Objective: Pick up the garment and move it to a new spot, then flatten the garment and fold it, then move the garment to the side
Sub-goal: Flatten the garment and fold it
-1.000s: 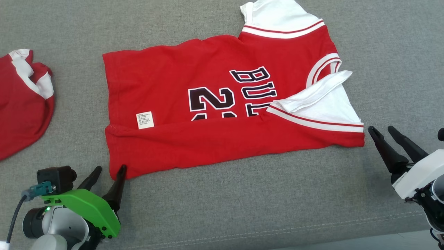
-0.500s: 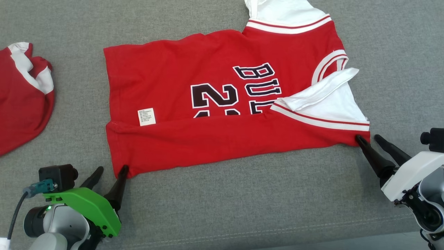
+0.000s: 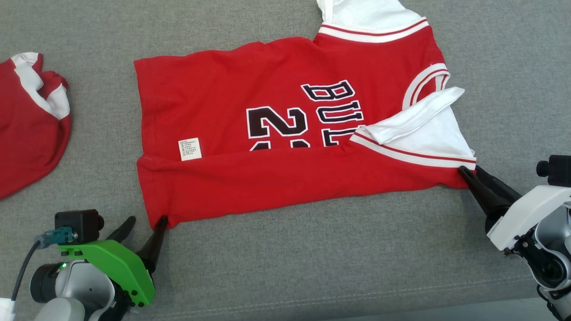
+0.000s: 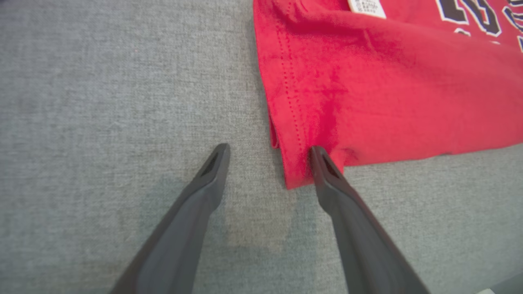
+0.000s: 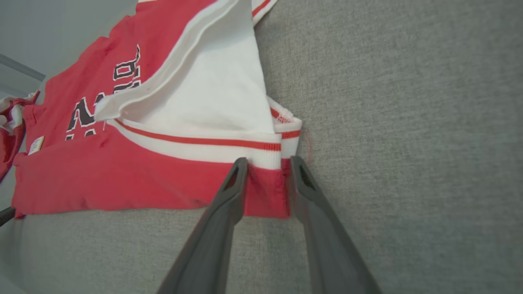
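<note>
The garment [image 3: 267,178] is a red jersey with white sleeves and dark lettering, lying flat on the grey cushion with its near long edge folded over. My left gripper [image 3: 147,218] is open at the garment's near left hem corner. In the left wrist view, the gripper [image 4: 267,149] has its right fingertip [image 4: 322,163] resting on the red corner [image 4: 388,102], and the left fingertip is on bare fabric. My right gripper [image 3: 469,168] is at the near right corner. In the right wrist view it [image 5: 267,161] is half open and closing on the red corner below the white sleeve band [image 5: 122,171].
A second red and white garment [image 3: 26,125] lies bunched at the far left. The grey cushion [image 3: 357,249] has a seam and a front edge close behind both grippers. Bare grey surface lies right of the jersey.
My right gripper moved forward and left to the jersey's near right corner, and its fingers are closing on the cloth. The left gripper has hardly moved.
</note>
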`<state>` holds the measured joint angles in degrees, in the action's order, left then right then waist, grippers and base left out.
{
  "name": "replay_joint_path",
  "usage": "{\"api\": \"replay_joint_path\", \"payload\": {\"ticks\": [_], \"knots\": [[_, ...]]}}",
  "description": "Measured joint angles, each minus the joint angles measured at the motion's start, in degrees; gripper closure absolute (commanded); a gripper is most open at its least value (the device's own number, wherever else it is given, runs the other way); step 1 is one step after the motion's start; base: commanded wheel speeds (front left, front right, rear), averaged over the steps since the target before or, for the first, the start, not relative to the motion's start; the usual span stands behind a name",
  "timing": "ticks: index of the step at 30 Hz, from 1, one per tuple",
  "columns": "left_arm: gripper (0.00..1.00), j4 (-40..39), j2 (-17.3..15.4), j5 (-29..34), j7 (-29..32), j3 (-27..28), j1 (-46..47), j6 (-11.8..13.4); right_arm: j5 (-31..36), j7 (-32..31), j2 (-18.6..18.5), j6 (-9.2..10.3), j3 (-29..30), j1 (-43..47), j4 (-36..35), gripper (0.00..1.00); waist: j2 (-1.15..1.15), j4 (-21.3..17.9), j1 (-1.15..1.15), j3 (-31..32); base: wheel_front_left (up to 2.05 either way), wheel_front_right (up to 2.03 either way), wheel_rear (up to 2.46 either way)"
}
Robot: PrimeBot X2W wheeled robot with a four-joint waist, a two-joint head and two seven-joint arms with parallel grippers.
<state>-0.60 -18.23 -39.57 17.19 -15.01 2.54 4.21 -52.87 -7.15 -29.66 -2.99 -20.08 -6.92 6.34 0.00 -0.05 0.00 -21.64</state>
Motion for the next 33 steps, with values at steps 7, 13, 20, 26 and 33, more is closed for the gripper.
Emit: {"api": "replay_joint_path", "payload": {"ticks": [7,13,20,26,33], "knots": [[0.00,-0.9,-0.6,0.0,1.6,-1.5,0.6,-0.2,0.0,-0.8,-0.1,-0.10,-0.6,-0.9,0.6,0.60,0.00,-0.2,0.00,0.1,0.00,0.00,0.00],[0.11,-2.1,-0.6,0.0,3.3,-3.0,0.7,-0.7,0.0,-1.1,-0.1,-0.54,-1.0,-1.4,1.2,0.65,0.00,-0.5,0.00,0.3,0.00,0.00,0.00],[1.00,-2.3,-0.5,0.0,3.9,-3.1,0.8,-0.7,0.0,-1.1,0.1,-0.62,-1.1,-1.5,1.7,0.75,0.00,-0.8,0.00,0.4,0.00,0.00,0.00],[1.00,-2.3,-0.5,0.0,3.9,-2.8,0.9,-0.7,0.0,-1.2,0.1,-1.02,-1.2,-2.0,2.1,1.00,0.00,-0.9,0.00,0.6,0.00,0.00,0.00],[1.00,-2.5,-0.5,-2.5,5.0,-1.9,0.8,-0.7,0.0,-1.5,-0.1,-1.19,-1.2,-2.0,2.6,1.00,0.00,-0.8,0.00,0.9,0.00,0.00,0.00]]}}
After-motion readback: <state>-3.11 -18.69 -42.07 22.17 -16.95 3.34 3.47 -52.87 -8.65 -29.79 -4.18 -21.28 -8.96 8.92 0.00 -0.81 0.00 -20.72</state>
